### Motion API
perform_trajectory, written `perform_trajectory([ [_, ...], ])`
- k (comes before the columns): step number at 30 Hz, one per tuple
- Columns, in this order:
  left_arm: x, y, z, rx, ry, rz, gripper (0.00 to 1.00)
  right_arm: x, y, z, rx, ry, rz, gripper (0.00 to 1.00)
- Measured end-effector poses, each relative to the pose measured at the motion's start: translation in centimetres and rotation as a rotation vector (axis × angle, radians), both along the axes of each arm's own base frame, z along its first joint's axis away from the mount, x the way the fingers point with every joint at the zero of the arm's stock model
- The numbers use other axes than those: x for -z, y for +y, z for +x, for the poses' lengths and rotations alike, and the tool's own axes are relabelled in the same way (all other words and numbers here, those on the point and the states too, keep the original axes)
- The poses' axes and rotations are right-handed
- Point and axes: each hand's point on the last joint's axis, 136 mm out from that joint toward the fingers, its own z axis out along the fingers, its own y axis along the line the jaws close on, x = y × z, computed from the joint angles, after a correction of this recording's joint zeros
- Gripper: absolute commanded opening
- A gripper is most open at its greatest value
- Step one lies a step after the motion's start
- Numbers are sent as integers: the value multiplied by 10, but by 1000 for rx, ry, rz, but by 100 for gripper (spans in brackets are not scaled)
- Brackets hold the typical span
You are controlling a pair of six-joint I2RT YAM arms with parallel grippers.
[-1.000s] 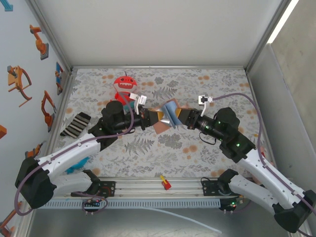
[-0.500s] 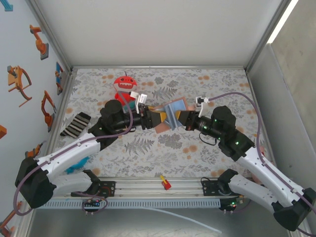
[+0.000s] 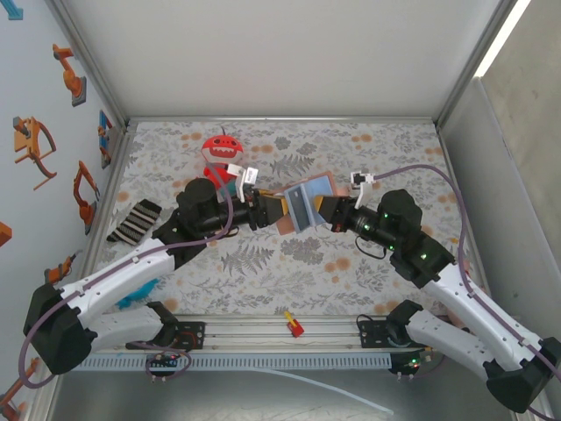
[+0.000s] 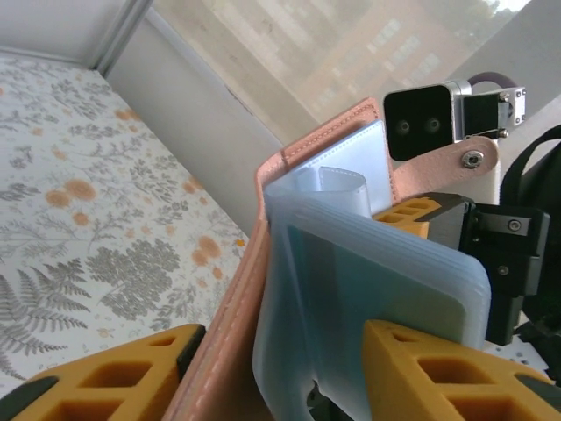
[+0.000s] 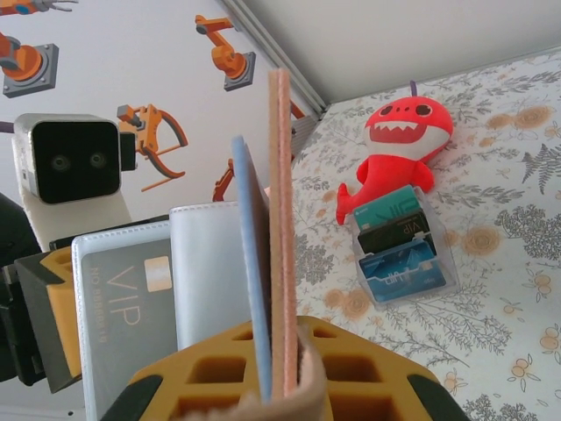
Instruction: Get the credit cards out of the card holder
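The tan card holder [image 3: 302,203] hangs open above the table's middle, held between both grippers. My right gripper [image 5: 276,344] is shut on the edge of its tan cover [image 5: 282,202] and one blue-grey leaf. Beside that cover, a clear sleeve holds a grey credit card [image 5: 123,303] marked VIP. My left gripper [image 4: 280,340] closes from the other side. One yellow finger [image 4: 131,377] rests against the tan cover [image 4: 230,351]. The other finger [image 4: 421,368] presses the stack of pale blue sleeves [image 4: 351,281]. In the top view the left gripper [image 3: 277,210] and right gripper [image 3: 330,210] face each other.
A red plush shark [image 5: 399,145] lies at the back of the floral mat. In front of it stands a clear stand [image 5: 403,254] with three cards. A striped cloth [image 3: 134,219] lies at the left. A small red and yellow thing [image 3: 293,324] sits near the front rail.
My left gripper let go of its tight grip, opened wide, then closed partway around the cover and sleeves. The holder shifted slightly back and right. The right gripper tightened.
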Motion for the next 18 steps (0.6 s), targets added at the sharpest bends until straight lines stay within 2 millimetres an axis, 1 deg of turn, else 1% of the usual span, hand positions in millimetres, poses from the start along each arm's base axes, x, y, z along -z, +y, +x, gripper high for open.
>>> perform_trajectory([
  [2, 0, 1, 3, -18, -1, 1, 40, -1, 0, 0, -2, -2, 1, 0],
  [5, 2, 2, 6, -39, 2, 7, 39, -1, 0, 0, -2, -2, 2, 0],
  [8, 7, 3, 7, -43, 13, 25, 28, -2, -1, -1, 4, -10, 2, 0],
  [9, 9, 3, 6, -43, 17, 34, 26, -3, -2, -1, 7, -14, 1, 0],
  [12, 15, 6, 3, -39, 32, 61, 27, -6, -5, -2, 14, -28, 4, 0],
  [16, 11, 10, -5, -22, 18, 67, 30, -9, -8, -2, 27, -40, 7, 0],
  [18, 7, 12, -10, -3, 0, 60, 40, -10, -9, -2, 33, -41, 7, 0],
])
